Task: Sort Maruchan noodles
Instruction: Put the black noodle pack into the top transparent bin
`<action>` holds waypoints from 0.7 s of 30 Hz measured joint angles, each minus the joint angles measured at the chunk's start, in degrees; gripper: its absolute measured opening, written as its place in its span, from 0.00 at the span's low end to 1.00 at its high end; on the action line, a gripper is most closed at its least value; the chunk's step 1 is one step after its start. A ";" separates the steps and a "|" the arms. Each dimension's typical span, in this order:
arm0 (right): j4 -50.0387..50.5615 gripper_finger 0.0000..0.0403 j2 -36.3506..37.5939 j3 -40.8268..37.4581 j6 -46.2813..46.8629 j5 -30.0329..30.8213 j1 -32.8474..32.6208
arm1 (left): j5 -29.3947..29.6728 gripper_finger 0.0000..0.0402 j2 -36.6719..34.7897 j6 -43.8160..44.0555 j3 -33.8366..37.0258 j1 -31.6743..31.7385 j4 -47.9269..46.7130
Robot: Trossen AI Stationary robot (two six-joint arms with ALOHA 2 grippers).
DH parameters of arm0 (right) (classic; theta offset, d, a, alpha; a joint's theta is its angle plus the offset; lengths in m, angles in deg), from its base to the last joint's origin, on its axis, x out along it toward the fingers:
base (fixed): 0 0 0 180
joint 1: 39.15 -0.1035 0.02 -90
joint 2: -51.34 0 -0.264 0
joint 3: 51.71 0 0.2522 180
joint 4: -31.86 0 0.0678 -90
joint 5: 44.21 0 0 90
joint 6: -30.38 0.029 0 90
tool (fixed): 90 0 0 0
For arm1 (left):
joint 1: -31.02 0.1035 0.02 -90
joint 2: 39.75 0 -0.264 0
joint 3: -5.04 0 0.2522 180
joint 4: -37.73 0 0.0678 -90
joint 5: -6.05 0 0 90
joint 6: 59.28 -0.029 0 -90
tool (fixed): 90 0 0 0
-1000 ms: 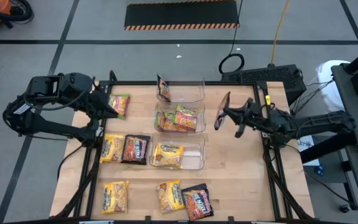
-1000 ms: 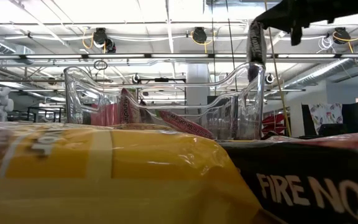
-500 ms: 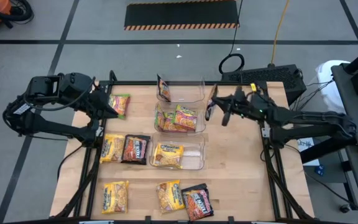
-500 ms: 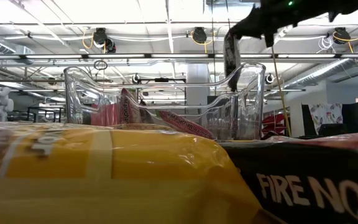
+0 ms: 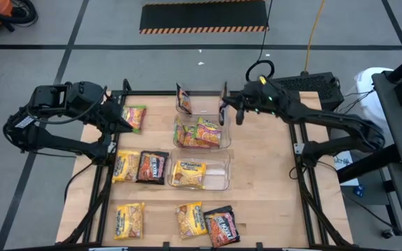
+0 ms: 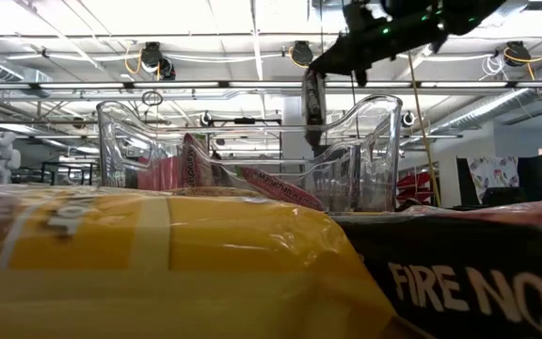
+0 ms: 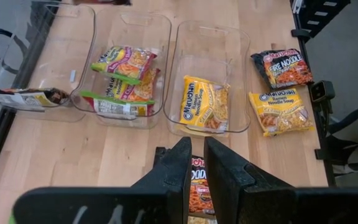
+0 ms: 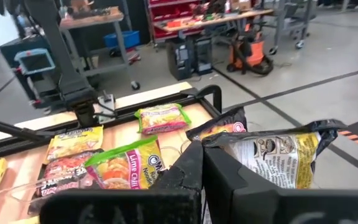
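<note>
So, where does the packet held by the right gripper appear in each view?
High view: the held packet hangs at the far bin's right end.
Low view: it hangs edge-on above the clear bin's rim, right of centre.
Left wrist view: a sliver of it shows at the top edge, left of centre.
Right wrist view: it fills the lower right, clamped by the right gripper.
Shared landmark: the green-yellow packets in the middle bin.

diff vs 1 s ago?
The right gripper, shut on a dark noodle packet, carried it leftward and toward the far edge, from the open right side of the table to the right end of the far bin. No grasp or release. The left gripper, loose packets and bin contents stayed put.
</note>
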State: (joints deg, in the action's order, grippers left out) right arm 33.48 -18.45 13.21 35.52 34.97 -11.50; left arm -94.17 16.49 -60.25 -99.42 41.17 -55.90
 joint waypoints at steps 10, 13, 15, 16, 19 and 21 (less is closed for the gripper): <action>0.31 0.00 -15.33 13.08 -3.00 -11.25 5.53 | 0.00 0.12 0.01 -0.02 0.00 -0.01 -0.05; 0.41 0.00 -19.35 17.01 -4.38 -13.44 6.32 | 0.00 0.12 -0.01 -0.02 0.00 -0.02 -0.05; 0.40 0.00 -21.93 19.32 -4.80 -13.63 6.70 | 0.00 0.12 0.01 -0.02 0.00 -0.02 -0.05; 0.38 0.00 -23.21 20.57 -4.84 -14.31 7.02 | 0.02 0.12 -0.01 0.01 0.00 -0.01 -0.05; 0.39 0.00 -27.18 23.90 -5.26 -16.99 7.74 | 0.02 0.12 -0.01 0.23 0.00 -0.02 -0.06; 0.48 0.00 -29.61 25.58 -5.68 -17.85 8.10 | 0.02 0.12 0.01 0.24 0.00 -0.02 -0.07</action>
State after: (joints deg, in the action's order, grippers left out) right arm 33.96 -48.05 38.79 29.84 17.12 -3.40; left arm -94.15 16.50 -60.01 -99.42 41.15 -55.96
